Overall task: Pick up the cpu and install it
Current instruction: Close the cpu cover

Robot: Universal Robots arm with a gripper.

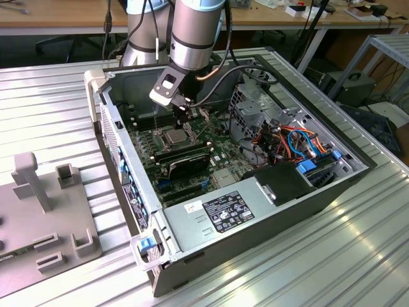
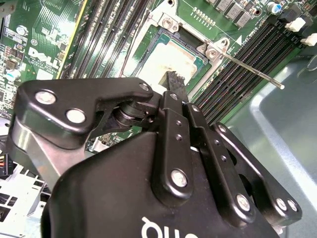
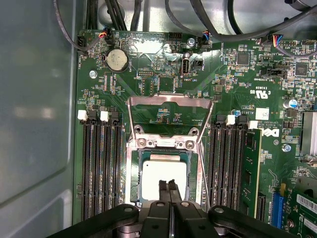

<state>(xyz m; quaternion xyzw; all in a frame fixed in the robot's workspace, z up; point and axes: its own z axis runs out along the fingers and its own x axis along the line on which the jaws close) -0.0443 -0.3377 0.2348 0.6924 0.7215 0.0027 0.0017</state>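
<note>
- Exterior view: an open computer case (image 1: 287,216) lies on its side on a ribbed metal table (image 1: 358,256). The arm (image 1: 195,32) reaches down into it from above.
- The gripper (image 1: 182,118) hangs over the socket area of the motherboard (image 1: 220,157), towards the exterior view's left half of the case.
- The cpu (image 1: 176,135) lies directly below the gripper. It is a small flat square with a pale silver-grey top, lying level in the socket.
- First wrist view: the cpu (image 3: 163,171) sits inside the socket, square to it. A thin green border shows around a plain, dull metal lid. The lid looks washed out to near white under the light, and no marking can be made out on it.
- The metal load frame (image 3: 170,100) is swung back and stands open beyond the socket, so the cpu is uncovered.
- Rows of black memory slots (image 3: 99,168) run along both sides of the socket.
- The gripper (image 3: 168,182) is closed. Its two black fingers (image 3: 162,191) lie side by side with only a seam between them, and nothing is clamped.
- The fingertips sit over the near part of the cpu lid. Whether they touch it cannot be told.
- Second wrist view: the gripper (image 2: 173,80) points down at the cpu (image 2: 171,52).
- The thin latch lever (image 2: 252,71) juts out free from the socket corner, over the memory slots.
- A grey fixture block (image 1: 45,217) rests on the table at the exterior view's left, well apart from the case.
</note>
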